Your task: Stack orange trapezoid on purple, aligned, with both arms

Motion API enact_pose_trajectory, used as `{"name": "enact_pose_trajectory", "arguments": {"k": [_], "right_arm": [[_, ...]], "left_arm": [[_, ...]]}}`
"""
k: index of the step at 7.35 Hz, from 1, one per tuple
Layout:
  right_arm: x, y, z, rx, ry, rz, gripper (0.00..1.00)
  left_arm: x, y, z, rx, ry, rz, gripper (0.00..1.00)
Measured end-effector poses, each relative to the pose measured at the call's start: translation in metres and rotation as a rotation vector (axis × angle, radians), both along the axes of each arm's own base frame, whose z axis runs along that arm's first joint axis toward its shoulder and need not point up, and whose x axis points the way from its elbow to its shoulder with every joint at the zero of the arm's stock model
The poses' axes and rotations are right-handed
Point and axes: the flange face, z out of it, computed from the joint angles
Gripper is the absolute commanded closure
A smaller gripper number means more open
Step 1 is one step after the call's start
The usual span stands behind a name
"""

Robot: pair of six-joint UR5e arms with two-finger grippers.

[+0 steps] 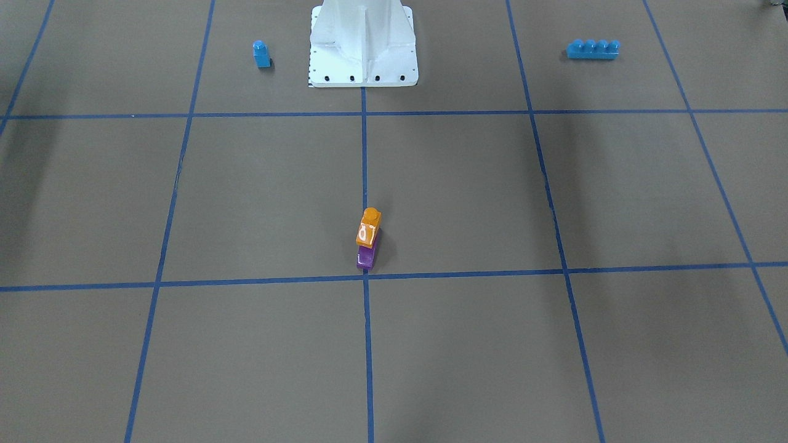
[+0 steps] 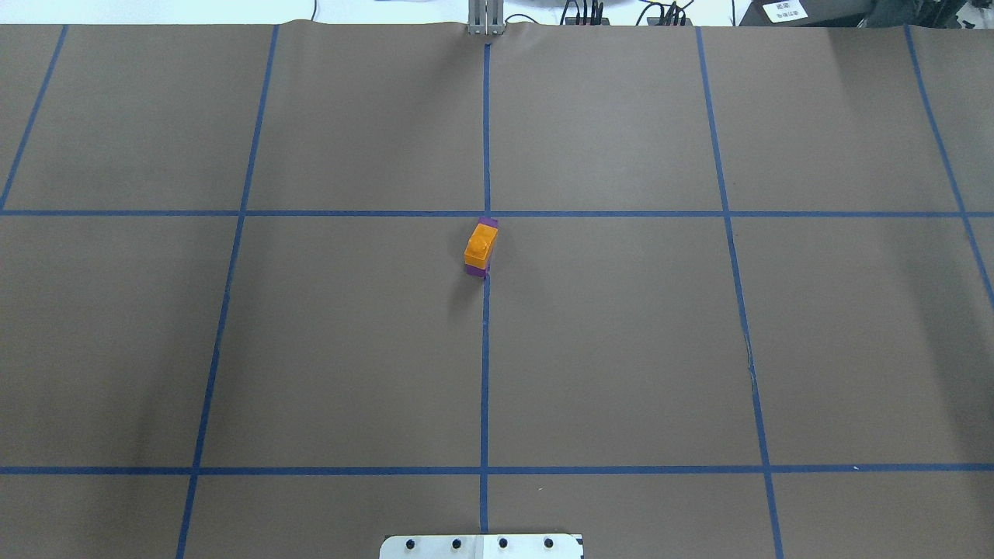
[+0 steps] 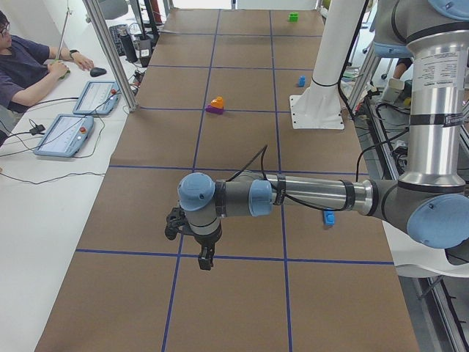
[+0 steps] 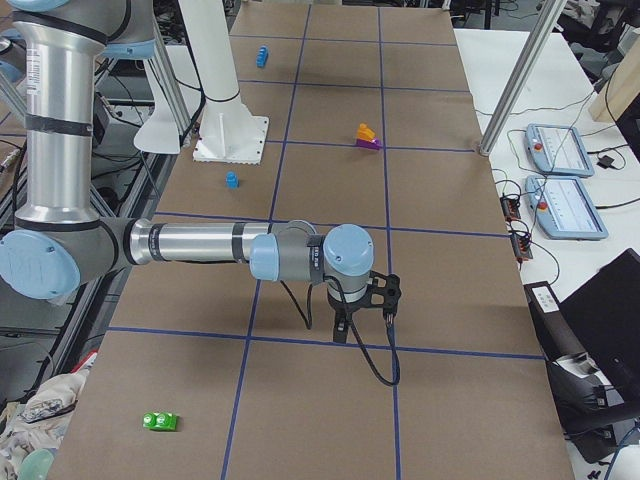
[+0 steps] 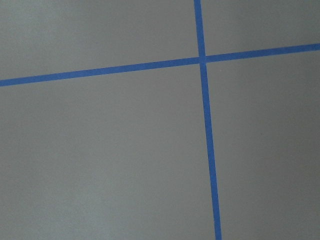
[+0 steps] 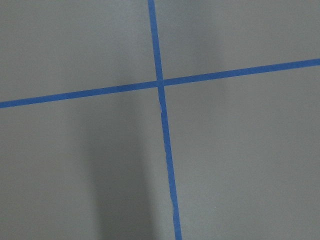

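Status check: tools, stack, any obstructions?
Left tool and right tool far from the stack, open or shut unreadable. Orange brick sits on purple brick, roughly lined up. Small blue brick and long blue brick lie near the base, well away.

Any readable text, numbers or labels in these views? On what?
"10", upside down in the front-facing view, best reading: white marking on the orange trapezoid.
White paper sign beyond the table's far edge: print too small to read.
Sticker on the left arm: print too small to read.
Nothing else legible.
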Motion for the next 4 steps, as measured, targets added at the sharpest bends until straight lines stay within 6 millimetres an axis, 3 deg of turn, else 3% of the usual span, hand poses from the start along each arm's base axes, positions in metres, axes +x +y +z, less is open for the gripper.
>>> {"name": "enact_pose_trajectory", "arguments": {"k": [4], "right_arm": [[-0.019,-0.012,-0.002,0.011,0.042,-0.048,0.0]], "left_arm": [[0.001,-0.002,-0.002,0.011,0.001,0.002,0.0]]}}
